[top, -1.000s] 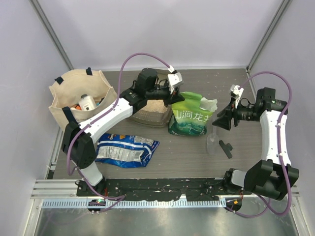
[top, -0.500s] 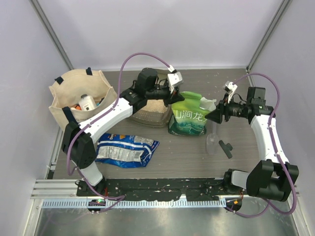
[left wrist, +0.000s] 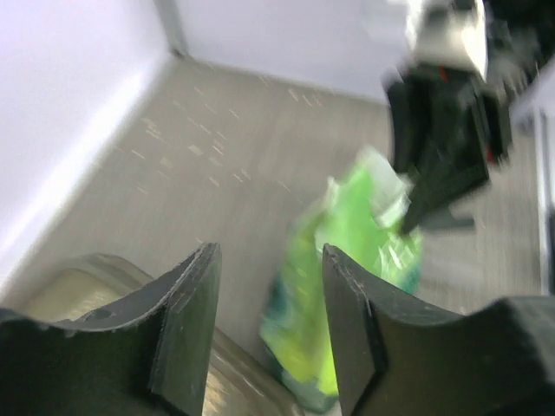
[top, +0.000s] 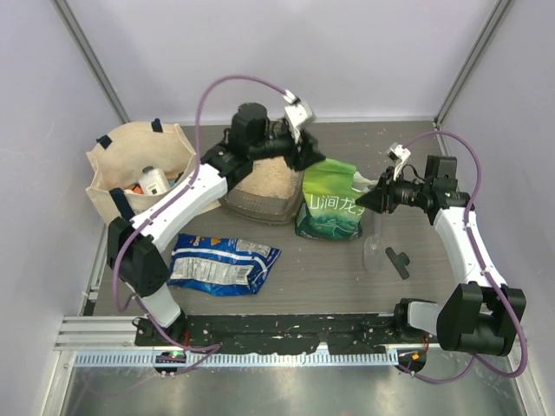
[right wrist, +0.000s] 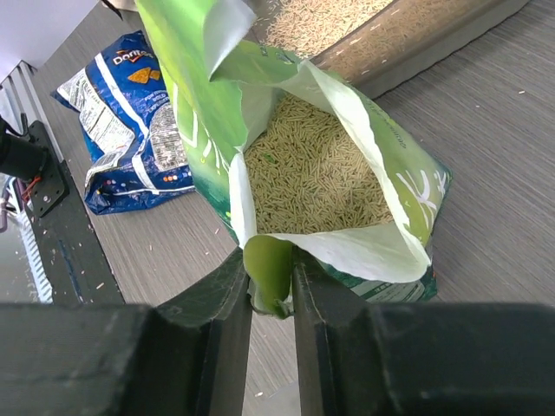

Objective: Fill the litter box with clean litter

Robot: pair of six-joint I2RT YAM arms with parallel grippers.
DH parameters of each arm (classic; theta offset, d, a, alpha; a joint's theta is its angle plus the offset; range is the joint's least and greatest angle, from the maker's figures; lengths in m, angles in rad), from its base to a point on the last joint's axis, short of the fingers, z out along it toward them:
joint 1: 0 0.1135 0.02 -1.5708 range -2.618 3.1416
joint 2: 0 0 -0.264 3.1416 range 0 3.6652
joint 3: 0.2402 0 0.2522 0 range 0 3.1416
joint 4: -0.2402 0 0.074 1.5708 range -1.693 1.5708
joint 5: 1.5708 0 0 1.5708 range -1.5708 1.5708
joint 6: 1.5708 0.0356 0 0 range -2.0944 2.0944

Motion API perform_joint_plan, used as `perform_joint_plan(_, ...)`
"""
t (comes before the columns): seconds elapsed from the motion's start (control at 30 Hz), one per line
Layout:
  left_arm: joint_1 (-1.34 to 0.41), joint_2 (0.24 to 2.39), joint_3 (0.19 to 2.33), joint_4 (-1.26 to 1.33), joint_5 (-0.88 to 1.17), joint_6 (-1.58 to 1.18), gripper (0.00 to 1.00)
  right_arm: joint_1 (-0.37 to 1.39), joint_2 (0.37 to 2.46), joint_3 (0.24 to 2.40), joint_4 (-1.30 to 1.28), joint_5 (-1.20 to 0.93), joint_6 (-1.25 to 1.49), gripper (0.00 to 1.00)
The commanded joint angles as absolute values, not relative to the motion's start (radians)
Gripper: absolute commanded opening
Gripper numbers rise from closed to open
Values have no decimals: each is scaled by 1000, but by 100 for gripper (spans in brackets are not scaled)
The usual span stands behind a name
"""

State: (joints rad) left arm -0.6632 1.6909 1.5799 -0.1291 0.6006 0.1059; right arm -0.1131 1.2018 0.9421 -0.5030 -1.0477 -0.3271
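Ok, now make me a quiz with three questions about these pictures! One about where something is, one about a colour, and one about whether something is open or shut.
1. Where does the blue packet lie?
A. flat on the table
B. up in the air
C. on the wall

2. What colour is the bag that the right gripper pinches?
A. red
B. black
C. green

3. The bag's top is:
A. knotted
B. open
C. taped shut

Answers:
1 A: the top view shows it lying flat on the table.
2 C: the rim pinched in the gripper is bright green.
3 B: the litter inside shows through the wide mouth.
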Motion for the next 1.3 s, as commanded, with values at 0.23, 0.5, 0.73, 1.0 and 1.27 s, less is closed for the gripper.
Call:
perform_joint_plan(0.23,-494,1906,1916,-14,523,6,50,-104,1192,974,-430,-1037,-232,18)
perform_joint_plan(0.5,-509,2256,2144,141,819,-188,10,-104,1209,1019,-456,-1011,-206,14)
perform_joint_plan(0.73,-590,2427,2303,213,1032,-291,2,-98,1210,1015,-436,-989,-150,14)
perform_joint_plan(1.0,-653,2316,2042,409,1141,-446,0,-94,1215,1015,-410,-969,-126,14)
perform_joint_plan(1.27,-684,2277,1961,549,1204,-586,0,-94,1220,1023,-437,-950,-140,14)
